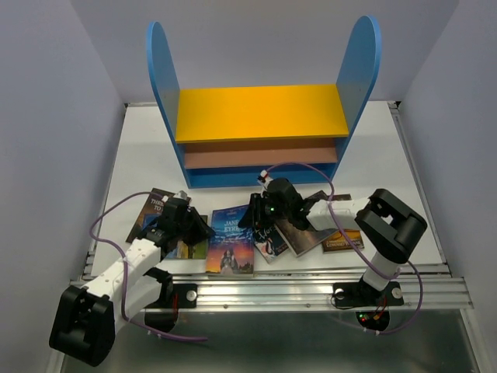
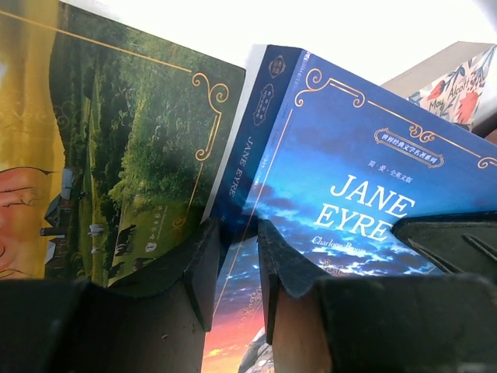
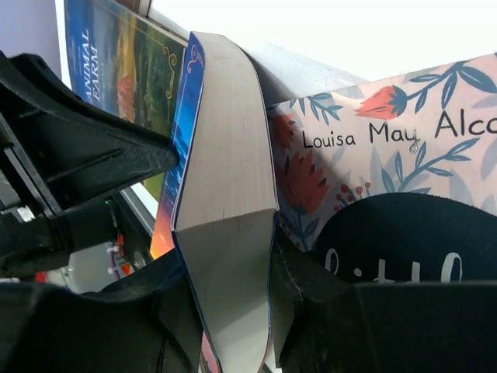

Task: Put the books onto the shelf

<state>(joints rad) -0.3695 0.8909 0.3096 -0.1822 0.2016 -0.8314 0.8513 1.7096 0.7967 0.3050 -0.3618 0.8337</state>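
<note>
Before the shelf [image 1: 260, 113], left jaws opening at the spine and right jaws clamped on Jane Eyre book [image 1: 231, 241]

The white-and-black left arm [image 1: 128, 268] slants up from the lower left, and the matching right arm [image 1: 342, 210] bends leftward. The black-fingered left gripper [image 2: 237, 233] opens at one edge of a blue paperback and the right gripper [image 3: 225, 264] clamps the opposite edge.

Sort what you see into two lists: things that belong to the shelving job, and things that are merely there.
Belongs to the job: Jane Eyre, Animal Farm, Little Women, shelf.
Merely there: purple cables, metal rail.
</note>
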